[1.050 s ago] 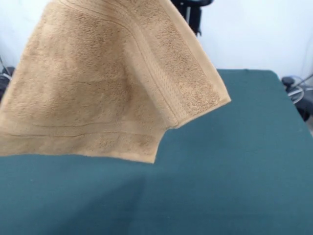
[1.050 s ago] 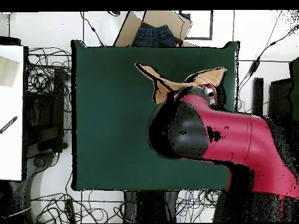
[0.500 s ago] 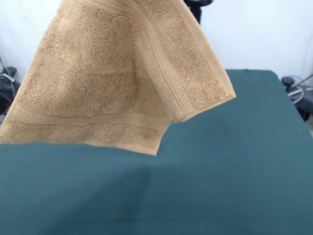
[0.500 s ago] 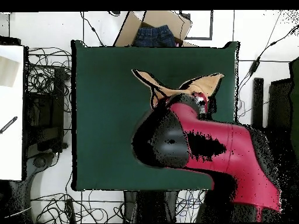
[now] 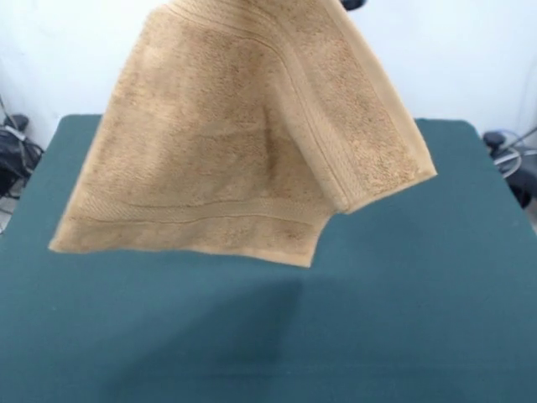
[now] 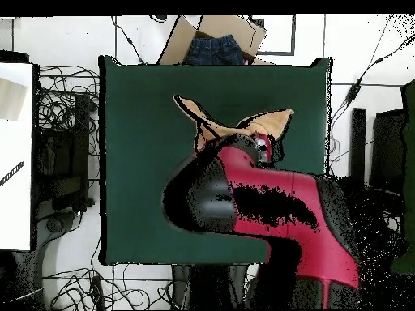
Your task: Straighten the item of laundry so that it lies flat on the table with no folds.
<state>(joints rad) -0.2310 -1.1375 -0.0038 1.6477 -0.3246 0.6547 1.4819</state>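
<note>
Hanging clear above the table [image 5: 436,336], the towel [image 5: 243,151], held up by a top part cut off at the upper edge of the front view, with one corner drooping low on one side and a second flap folded forward across the face on the other. Not touching the green felt anywhere, judging by the shadow lying apart beneath it. Risking, if lowered straight down from here, landing with that forward flap doubled under or over the main sheet, since the cloth is draping in two layers rather than hanging as a single sheet; risking also bunching near the middle of the table. Seen from overhead, showing only as a tan sliver past the red and black arm [image 6: 275,210]. Gripper hidden in the front view but partly visible from overhead, closed and pinching the towel's top.
</note>
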